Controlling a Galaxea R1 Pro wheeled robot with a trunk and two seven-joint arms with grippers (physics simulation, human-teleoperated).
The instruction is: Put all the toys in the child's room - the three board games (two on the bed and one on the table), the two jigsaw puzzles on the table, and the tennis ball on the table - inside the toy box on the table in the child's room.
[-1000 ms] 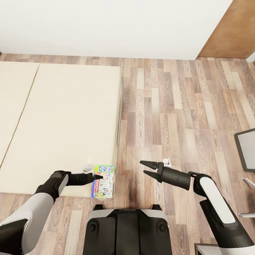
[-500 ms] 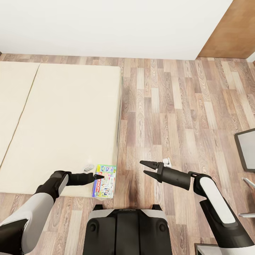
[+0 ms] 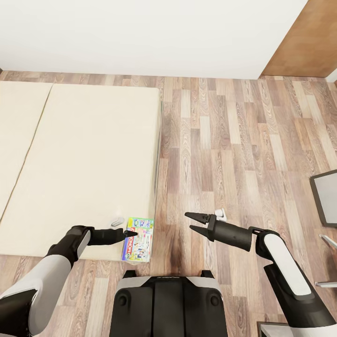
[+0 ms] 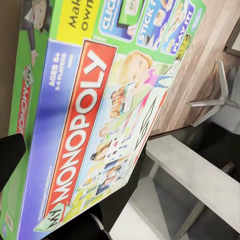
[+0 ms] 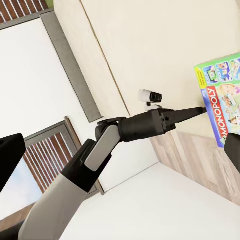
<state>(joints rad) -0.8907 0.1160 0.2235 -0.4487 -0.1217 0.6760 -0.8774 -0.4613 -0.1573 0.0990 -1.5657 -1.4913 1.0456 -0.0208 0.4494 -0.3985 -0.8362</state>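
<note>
Lying at the near right corner of the beige bed (image 3: 89, 159), a Monopoly board game box (image 3: 137, 239), with its right edge reaching the mattress border beside the wood-plank floor (image 3: 224, 150). Showing, in the left wrist view, a red band with "MONOPOLY" in white capitals, a small "MY" tag at its lower end, "AGES 8+" and "2-4 PLAYERS" on the blue strip beside it, and part words "Mak" and "own" on a yellow panel; also reading "CLICK", "STICK IT" and "PLAY IT!" on blue tabs along the far end, and "MONOPOLY" again in red on the green side of the box (image 4: 95, 125). Reaching in from the left of the box, the left tool (image 3: 129, 232), with black fingertips (image 3: 133, 232) touching or overlapping the box's left edge; from the left wrist view, the same tool (image 5: 199, 110) meeting the box (image 5: 223, 97), one dark finger (image 4: 11, 157) sitting against the green side and another dark part under the lower edge. Impossible to tell how wide the left tool is standing or whether it is truly gripping the box. Hovering over the floor, well to the right of the box, the right tool (image 3: 192, 222), its two pointed fingers spread apart and holding nothing.
</note>
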